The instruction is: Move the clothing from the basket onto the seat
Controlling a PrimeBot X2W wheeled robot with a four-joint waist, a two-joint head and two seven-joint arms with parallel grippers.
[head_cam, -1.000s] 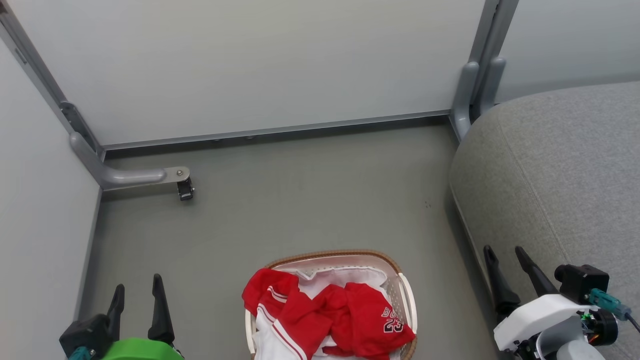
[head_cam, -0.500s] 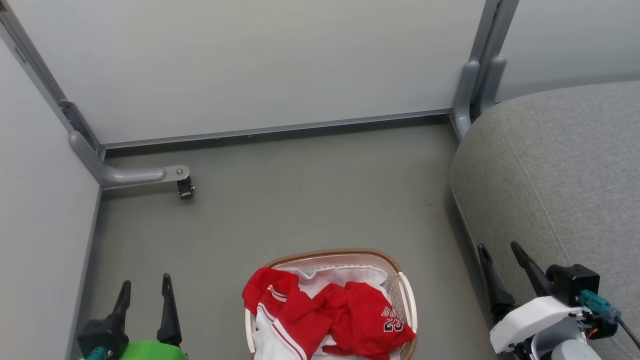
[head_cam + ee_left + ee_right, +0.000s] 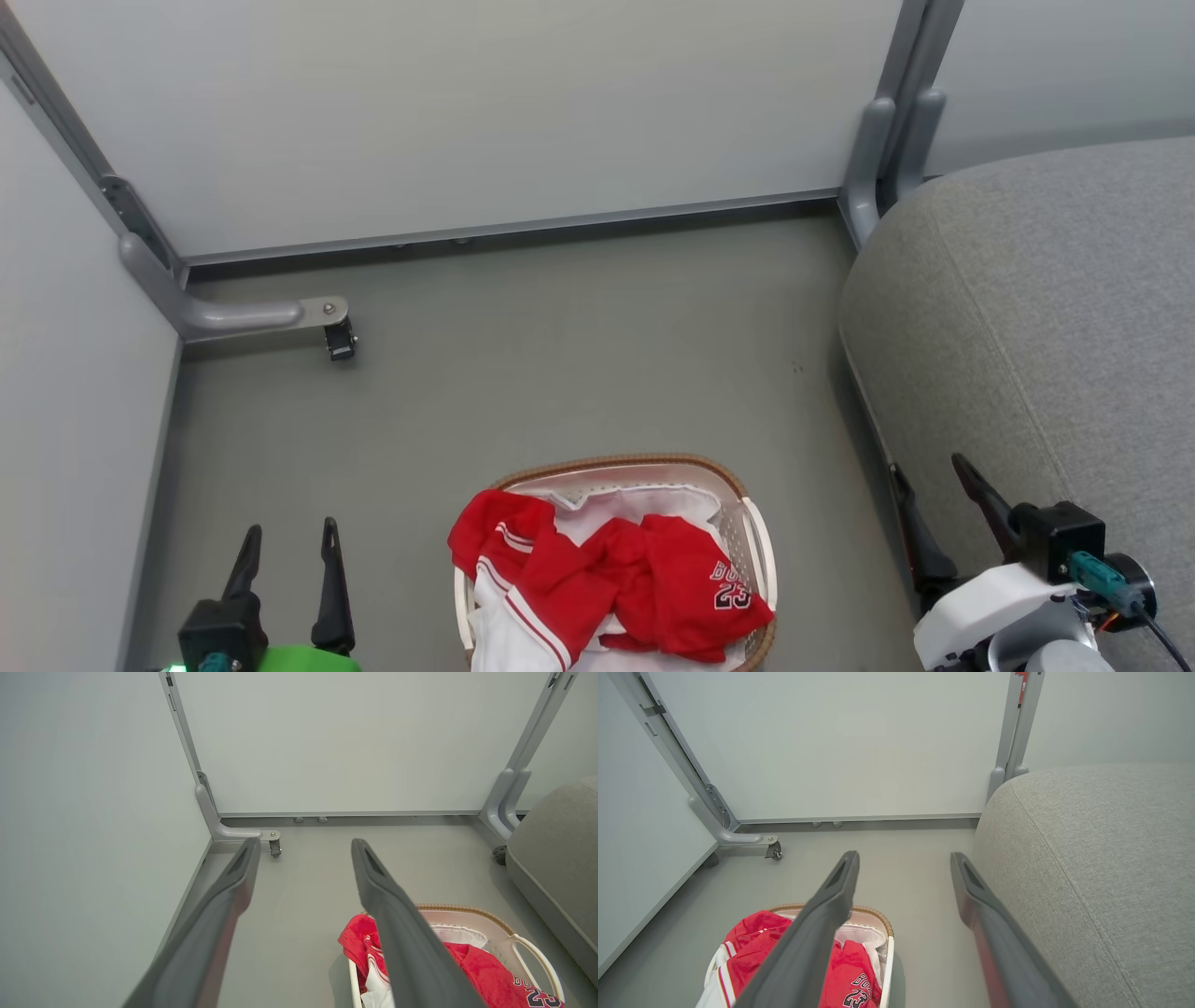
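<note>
- Red basketball garments with white stripes (image 3: pixel 644 588) lie heaped in the oval cream perforated basket with a brown woven rim (image 3: pixel 616 464) on the floor, none on the large grey fabric seat (image 3: pixel 1055 308).
- Left gripper (image 3: pixel 289 532): jaws wide, empty; the heap lies to its right.
- Right gripper (image 3: pixel 926 467): jaws wide, empty, beside the seat; the heap lies to its left, about equally near.

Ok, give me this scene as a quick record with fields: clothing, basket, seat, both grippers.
clothing: red and white garments heaped in the basket, one printed 23
basket: on the floor, left of the seat
seat: grey cushion, visible part bare
left gripper: fingers open, empty, clear of the basket
right gripper: fingers open, empty, beside the seat's edge
task state: no garment on the seat yet
</note>
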